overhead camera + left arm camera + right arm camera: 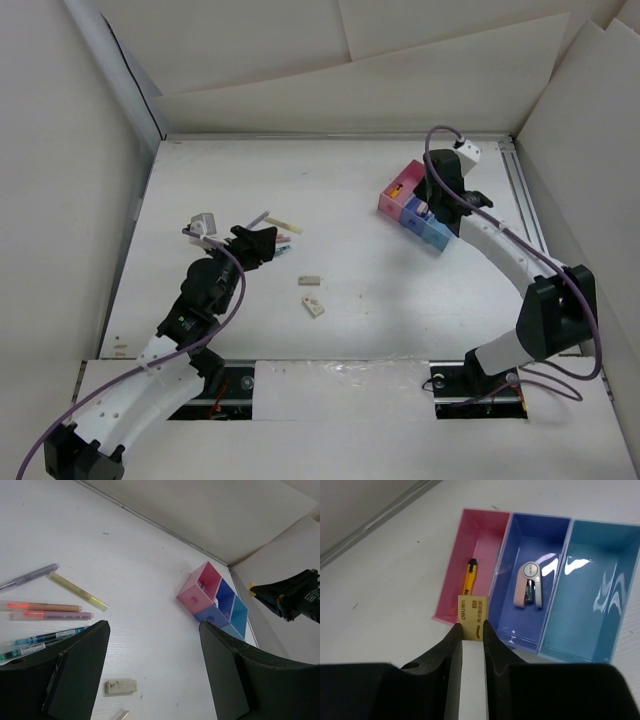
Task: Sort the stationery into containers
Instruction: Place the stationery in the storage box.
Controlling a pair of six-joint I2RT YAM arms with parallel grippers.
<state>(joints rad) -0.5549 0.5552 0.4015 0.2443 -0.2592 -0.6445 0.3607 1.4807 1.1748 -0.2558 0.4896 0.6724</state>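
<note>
The right gripper (472, 628) has its dark, smooth fingers (454, 645) clamped on a block (473, 611): a thin, flat tan rectangle with dark print, held upright over the near wall between the pink box (485, 530) and the purple box (540, 535); the blue box (590, 580) adjoins the purple one, so the three glossy, open-topped plastic boxes sit in a row on the white table (350, 180), towards its far right; a slim yellow-and-black cutter (469, 577) lies on the pink floor; a small rounded pink-and-white piece (529, 585), shaped like a mini stapler, lies in the purple box.

The left gripper (152, 630) hangs over the table's left part with its broad matte black fingers (80, 670) wide apart, holding nothing; beside it lie thin, straight pens, roughly side by side: a grey pen (30, 576), a yellow marker (77, 591), an orange pen (45, 607), a pink pen (55, 615) and a teal pen (47, 637); a pale, speckled, rectangular eraser (120, 686) lies flat between the fingers, well apart from the boxes.
</note>
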